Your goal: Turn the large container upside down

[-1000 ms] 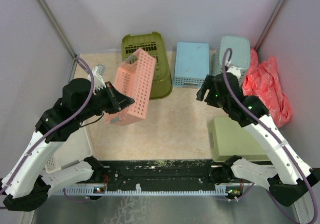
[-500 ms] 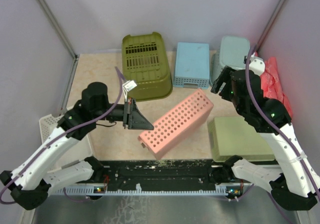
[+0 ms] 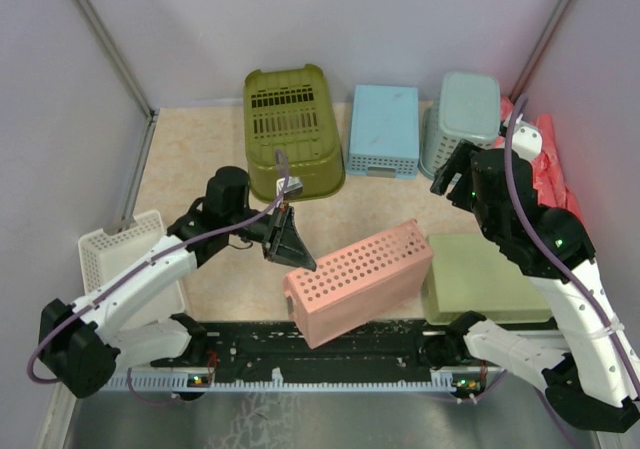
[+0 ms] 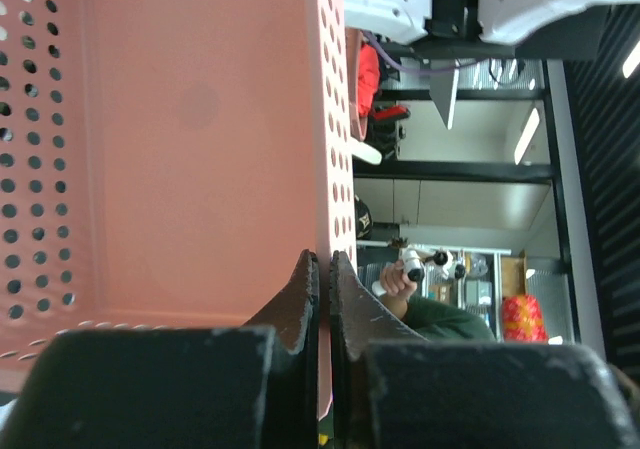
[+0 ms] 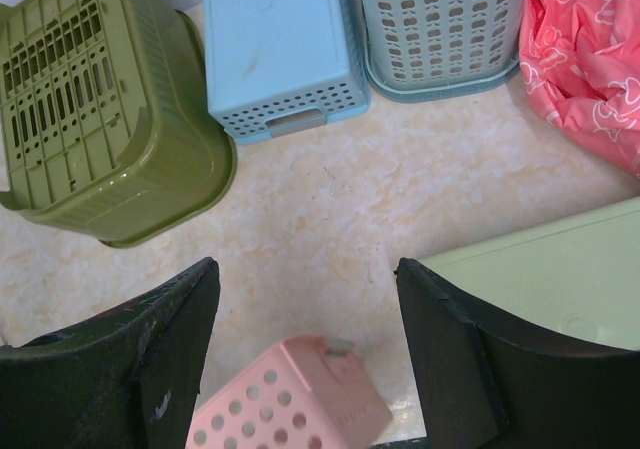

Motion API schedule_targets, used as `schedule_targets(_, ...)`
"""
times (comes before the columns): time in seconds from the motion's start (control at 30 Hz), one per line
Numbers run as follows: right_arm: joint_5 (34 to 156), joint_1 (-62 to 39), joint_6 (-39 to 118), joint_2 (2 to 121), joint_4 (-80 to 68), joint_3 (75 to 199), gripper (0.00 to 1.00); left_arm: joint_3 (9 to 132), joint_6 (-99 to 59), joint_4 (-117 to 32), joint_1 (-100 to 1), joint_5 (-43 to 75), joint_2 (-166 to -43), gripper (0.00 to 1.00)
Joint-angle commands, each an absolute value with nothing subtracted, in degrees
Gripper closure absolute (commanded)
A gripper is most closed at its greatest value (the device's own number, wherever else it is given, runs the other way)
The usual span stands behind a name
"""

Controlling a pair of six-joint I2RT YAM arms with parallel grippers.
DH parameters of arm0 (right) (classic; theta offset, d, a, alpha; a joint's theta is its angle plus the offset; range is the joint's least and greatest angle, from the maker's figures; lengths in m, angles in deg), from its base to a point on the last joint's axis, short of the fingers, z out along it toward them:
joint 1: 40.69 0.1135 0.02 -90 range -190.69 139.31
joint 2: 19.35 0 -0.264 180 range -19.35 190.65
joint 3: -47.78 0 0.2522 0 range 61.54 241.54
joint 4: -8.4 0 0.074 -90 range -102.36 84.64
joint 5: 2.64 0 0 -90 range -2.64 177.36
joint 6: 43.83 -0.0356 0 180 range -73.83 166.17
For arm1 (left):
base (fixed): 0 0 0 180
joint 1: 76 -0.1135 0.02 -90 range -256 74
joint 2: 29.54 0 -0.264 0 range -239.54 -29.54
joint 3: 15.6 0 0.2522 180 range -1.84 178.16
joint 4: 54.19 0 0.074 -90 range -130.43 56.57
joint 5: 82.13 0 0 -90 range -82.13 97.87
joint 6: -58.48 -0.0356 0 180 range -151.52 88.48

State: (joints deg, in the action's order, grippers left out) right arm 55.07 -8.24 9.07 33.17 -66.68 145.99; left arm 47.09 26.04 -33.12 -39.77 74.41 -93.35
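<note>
The top camera looks steeply down from overhead across the whole table (image 3: 370, 204), the left wrist camera sits hard against the wall of the pink basket (image 4: 190, 149) facing sideways — the right wrist camera looks down from closer in, sharing the olive tub (image 5: 100, 119) and the pink basket's corner with the top view.

Even, bright overhead light, soft shadows, all views sharp except blurred near fingers (image 5: 150, 369)

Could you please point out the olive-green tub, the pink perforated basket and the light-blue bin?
olive-green tub (image 3: 292, 119): top external view, on its slotted bottom.
pink perforated basket (image 3: 365, 274): top external view, on its holed side wall.
light-blue bin (image 3: 384, 117): top external view, on its flat top face.
</note>
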Motion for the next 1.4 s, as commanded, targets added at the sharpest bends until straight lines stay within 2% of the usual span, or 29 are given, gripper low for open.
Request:
schedule_targets(0.0,53.79,-8.43,8.69,32.36,-66.06,146.49,0.28,47.16,17.32,-27.62,-43.52,77.99,-97.03,1.00)
schedule_targets(0.3,52.87,-8.43,8.71,31.92,-66.26,146.02,0.28,48.93,8.56,-24.90,-47.45,81.34,-108.30,1.00)
schedule_targets(0.5,52.91,-8.43,8.88,31.89,-66.07,145.62,0.28,50.65,-3.86,-18.84,-54.60,84.21,-117.01,1.00)
schedule_targets(0.73,53.84,-8.43,8.69,32.15,-65.27,144.44,0.28,59.67,-13.83,-6.86,-56.01,74.35,-126.31,1.00)
schedule_targets(0.8,54.31,-8.43,8.71,32.28,-64.73,143.98,0.28,61.67,-14.81,-5.41,-55.96,70.57,-126.93,0.92)
schedule_targets(0.83,54.70,-8.41,8.68,32.41,-64.51,143.71,0.28,62.97,-15.24,-4.30,-56.07,68.41,-127.16,0.83)
schedule_targets(0.87,55.07,-8.43,8.70,32.56,-64.23,143.52,0.28,64.03,-15.64,-3.38,-56.08,66.74,-127.27,0.64)
schedule_targets(0.97,56.22,-8.43,8.86,33.24,-63.41,142.68,0.28,66.98,-16.04,-1.07,-56.06,61.06,-126.43,0.30)
schedule_targets(1.0,56.67,-8.43,9.02,33.48,-63.17,142.33,0.28,68.02,-16.07,-0.21,-56.05,59.31,-125.92,0.22)
schedule_targets(1.13,59.24,-8.43,10.21,35.12,-62.13,141.02,0.28,72.54,-16.36,5.07,-55.89,52.52,-123.29,0.08)
schedule_targets(1.37,66.99,-8.43,13.08,38.90,-60.24,138.15,0.28,81.42,-15.85,18.01,-55.88,31.71,-114.21,0.03)
